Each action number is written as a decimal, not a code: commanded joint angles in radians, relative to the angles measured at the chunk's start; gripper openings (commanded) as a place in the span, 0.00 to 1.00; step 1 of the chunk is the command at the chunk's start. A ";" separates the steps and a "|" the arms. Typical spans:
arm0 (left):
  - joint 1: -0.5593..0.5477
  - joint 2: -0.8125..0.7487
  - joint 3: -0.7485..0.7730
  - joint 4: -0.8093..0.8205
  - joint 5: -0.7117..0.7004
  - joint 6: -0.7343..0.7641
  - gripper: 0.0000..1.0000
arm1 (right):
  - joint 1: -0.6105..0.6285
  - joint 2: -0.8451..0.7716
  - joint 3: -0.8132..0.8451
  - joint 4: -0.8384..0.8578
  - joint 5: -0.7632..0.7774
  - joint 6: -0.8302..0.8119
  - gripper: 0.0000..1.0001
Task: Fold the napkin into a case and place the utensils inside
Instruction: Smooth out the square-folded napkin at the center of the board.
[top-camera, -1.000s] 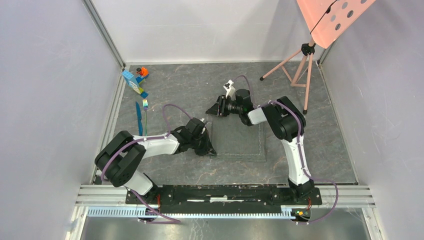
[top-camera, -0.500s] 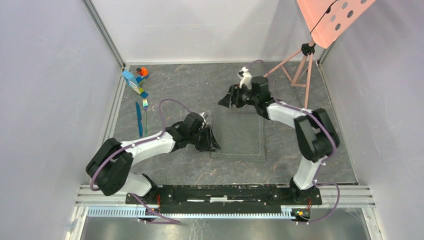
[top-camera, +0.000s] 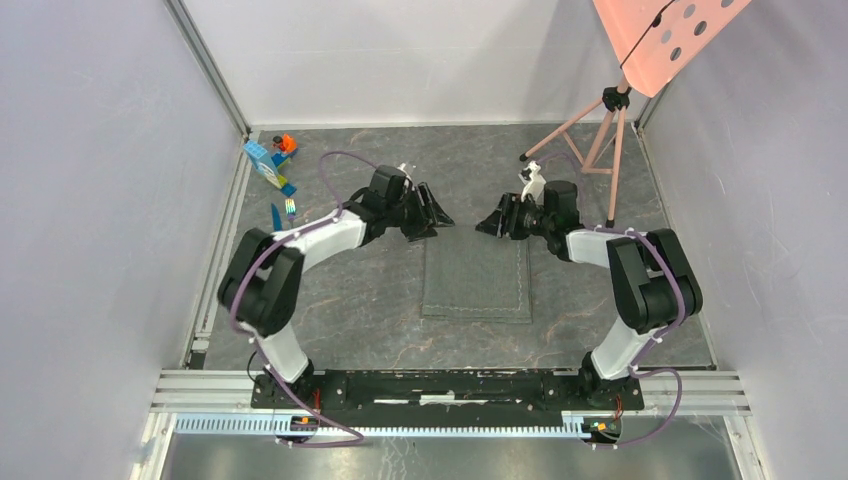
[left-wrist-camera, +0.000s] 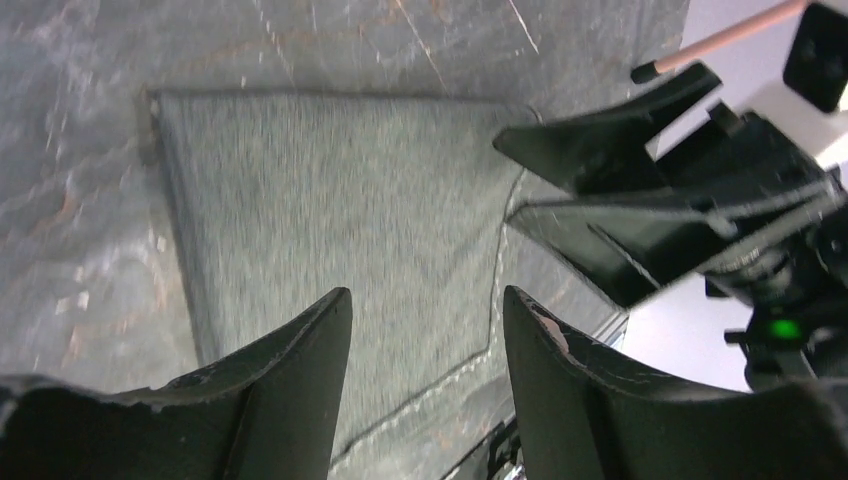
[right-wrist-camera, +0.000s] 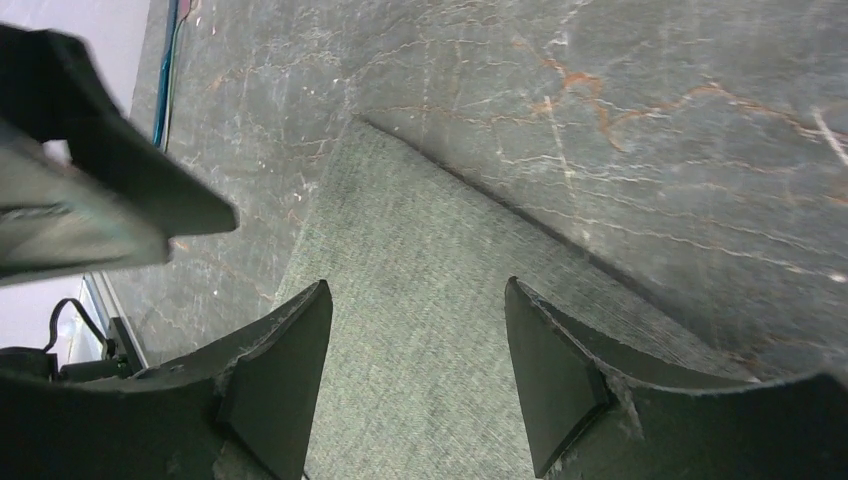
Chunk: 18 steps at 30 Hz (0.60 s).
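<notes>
The dark grey napkin (top-camera: 476, 278) lies flat mid-table as a rectangle with a pale stitched line (left-wrist-camera: 495, 290). My left gripper (top-camera: 438, 216) hovers open at its far left corner, and the cloth (left-wrist-camera: 340, 220) shows between its empty fingers. Facing it, my right gripper (top-camera: 489, 223) stands open at the far right corner, over the cloth (right-wrist-camera: 430, 300), holding nothing. The utensils lie at the far left: a blue knife (top-camera: 277, 215) and a fork with a shiny head (top-camera: 290, 207), their lower parts hidden behind my left arm.
Blue and orange toy blocks (top-camera: 270, 160) sit in the far left corner. A tripod (top-camera: 592, 140) with a pink perforated panel (top-camera: 665, 35) stands at the far right. White walls close in the marbled table (top-camera: 350, 300) on three sides.
My left gripper opened and swung from the napkin's near left edge to its far left corner. My right gripper moved right to the far right corner. The napkin stays flat.
</notes>
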 joint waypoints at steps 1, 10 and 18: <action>0.008 0.154 0.115 0.091 0.056 0.047 0.64 | -0.054 0.024 -0.049 0.147 -0.056 0.032 0.70; 0.090 0.346 0.138 0.075 0.025 0.029 0.65 | -0.151 0.097 -0.090 0.194 -0.061 0.032 0.69; 0.103 0.276 0.076 0.036 0.017 0.098 0.64 | -0.196 -0.012 -0.063 -0.048 0.094 -0.129 0.70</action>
